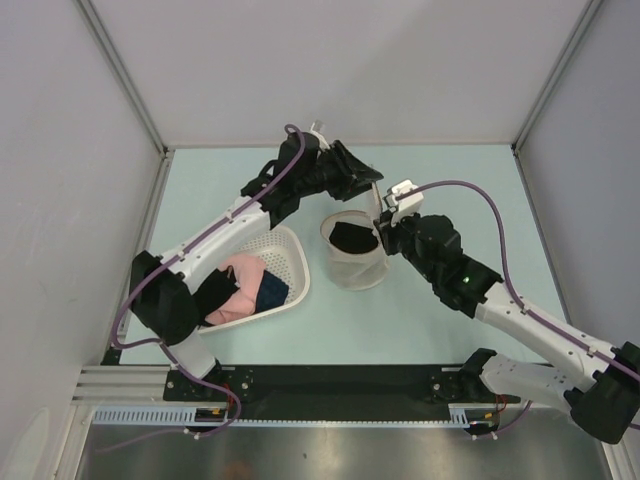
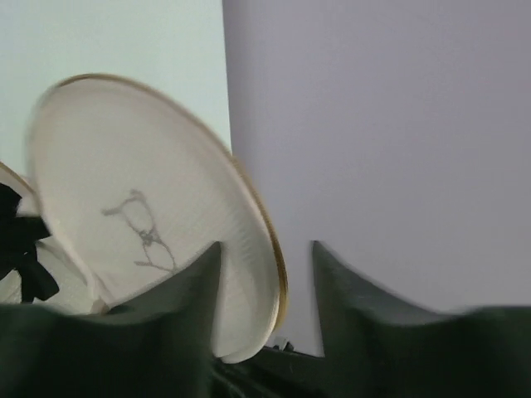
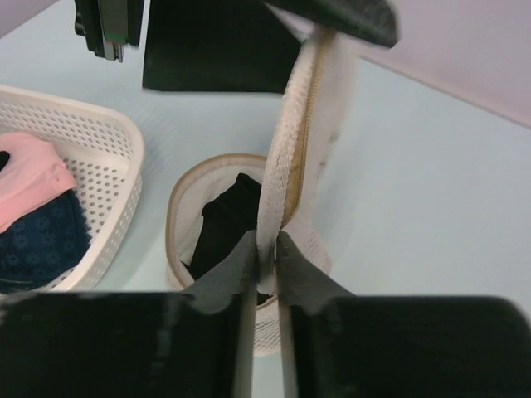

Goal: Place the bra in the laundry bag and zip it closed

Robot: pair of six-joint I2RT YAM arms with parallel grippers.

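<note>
Right wrist: right gripper (image 3: 265, 240) is pinching the laundry bag (image 3: 288, 166) rim, bra (image 3: 228, 224) sitting inside; left gripper (image 2: 266, 246) is gaping open at 12 o'clock.

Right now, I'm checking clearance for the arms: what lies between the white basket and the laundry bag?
Only a narrow strip of bare table lies between the basket and the laundry bag, shown in the top and right wrist views.
</note>
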